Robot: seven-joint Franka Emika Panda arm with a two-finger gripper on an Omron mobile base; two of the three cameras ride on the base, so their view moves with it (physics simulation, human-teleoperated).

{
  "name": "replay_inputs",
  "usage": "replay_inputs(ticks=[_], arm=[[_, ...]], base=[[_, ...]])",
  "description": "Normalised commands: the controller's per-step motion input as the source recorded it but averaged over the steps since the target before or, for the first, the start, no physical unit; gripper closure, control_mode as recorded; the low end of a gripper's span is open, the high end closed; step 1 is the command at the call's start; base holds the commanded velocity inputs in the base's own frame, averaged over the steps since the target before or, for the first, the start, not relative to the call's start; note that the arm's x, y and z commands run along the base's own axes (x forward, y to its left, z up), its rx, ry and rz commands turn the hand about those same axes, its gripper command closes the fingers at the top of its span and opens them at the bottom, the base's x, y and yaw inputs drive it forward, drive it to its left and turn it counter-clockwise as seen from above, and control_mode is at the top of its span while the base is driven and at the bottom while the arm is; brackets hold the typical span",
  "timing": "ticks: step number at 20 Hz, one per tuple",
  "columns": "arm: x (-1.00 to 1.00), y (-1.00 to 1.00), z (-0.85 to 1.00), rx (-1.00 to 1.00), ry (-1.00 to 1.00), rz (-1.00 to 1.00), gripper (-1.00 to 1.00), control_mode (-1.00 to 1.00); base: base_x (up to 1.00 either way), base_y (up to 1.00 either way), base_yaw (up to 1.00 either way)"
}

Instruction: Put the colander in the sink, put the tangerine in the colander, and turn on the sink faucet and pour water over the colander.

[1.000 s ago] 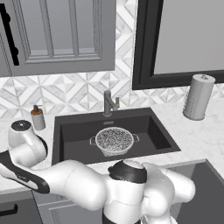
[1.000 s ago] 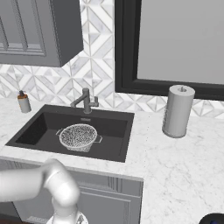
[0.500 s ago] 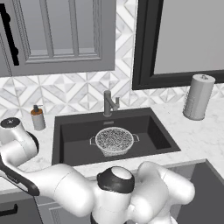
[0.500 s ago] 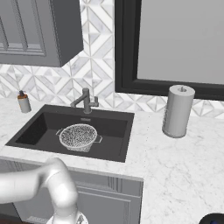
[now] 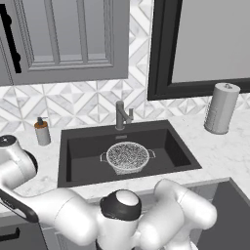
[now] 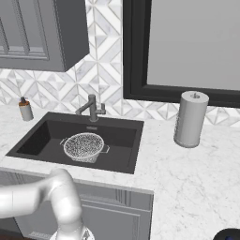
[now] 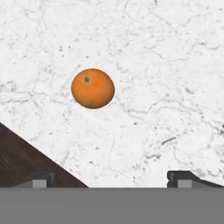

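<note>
Tool (image 7: pixel 109 177) spread wide above tangerine (image 7: pixel 92 88); base views: colander (image 5: pixel 127 156) in sink (image 5: pixel 78 146).

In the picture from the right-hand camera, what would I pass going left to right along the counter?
Soap dispenser → colander, sitting in the sink → sink faucet → paper towel roll.

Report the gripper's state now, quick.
Gripper: open, holding nothing; its fingertips stand wide apart above the white marble counter, short of the tangerine.
</note>
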Motion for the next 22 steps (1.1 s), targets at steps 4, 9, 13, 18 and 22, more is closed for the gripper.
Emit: replay_inputs(ticks=[4,9,13,18,22], arm=[[0.01,0.16,-0.17,0.0,0.0,0.01,-1.0,-1.0],[0.04,0.18,-0.22,0.0,0.0,0.0,-1.0,-1.0],[0.07,0.12,-0.12,0.0,0.0,0.0,-1.0,-1.0],[0.29,0.07,-0.13,0.0,0.0,0.0,-1.0,-1.0],[0.32,0.17,-0.09,0.0,0.0,0.0,-1.0,-1.0]], base=[[0.0,0.0,0.0],[0.0,0.0,0.0],[0.0,0.0,0.0],[0.0,0.0,0.0],[0.0,0.0,0.0]])
